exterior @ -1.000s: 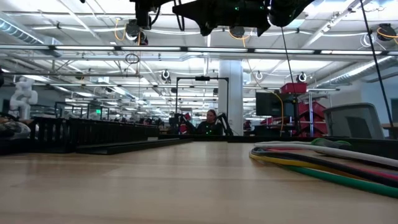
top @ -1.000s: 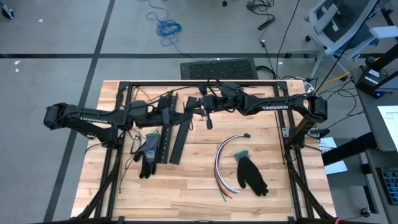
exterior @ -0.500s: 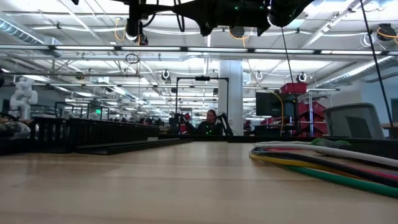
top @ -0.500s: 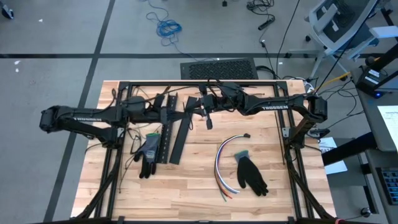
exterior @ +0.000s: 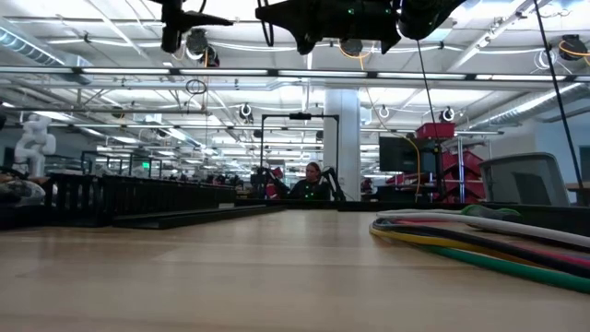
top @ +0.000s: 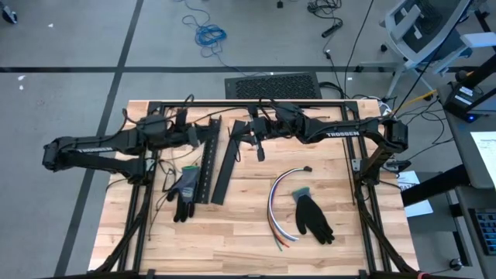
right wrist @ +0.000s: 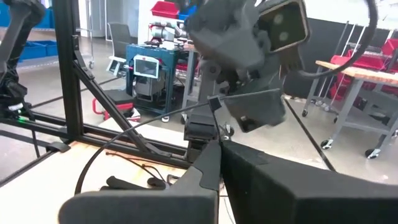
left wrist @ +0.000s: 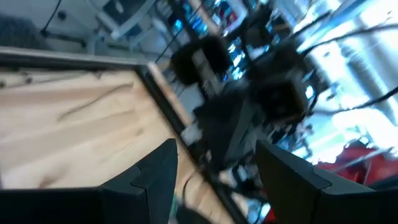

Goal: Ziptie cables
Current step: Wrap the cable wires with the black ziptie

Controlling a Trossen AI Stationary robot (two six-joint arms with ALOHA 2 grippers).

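Note:
The cables lie on the wood as a curved loose bundle right of centre, and also show in the low view as cables. No gripper touches them. Above the table's far middle, my right gripper is held level and shut; a thin black strand arcs away from its fingertips. To its left, over the tops of the black strips, my left gripper is also level and open, with nothing between its fingers. My right gripper is shut on one end of the thin black strand, which rises just past its fingertips. The fingers themselves hide the place of contact. The strand's free length curves away and down, slack, clear of the table.
Two black strips, one slotted and one plain, lie left of centre, with a dark glove beside them. Another glove lies by the cables. A black frame rims the table. A person sits far behind.
My left gripper has drawn back toward the table's left edge, away from my right gripper, rolling about its own axis as it went. Its fingers have stayed open.

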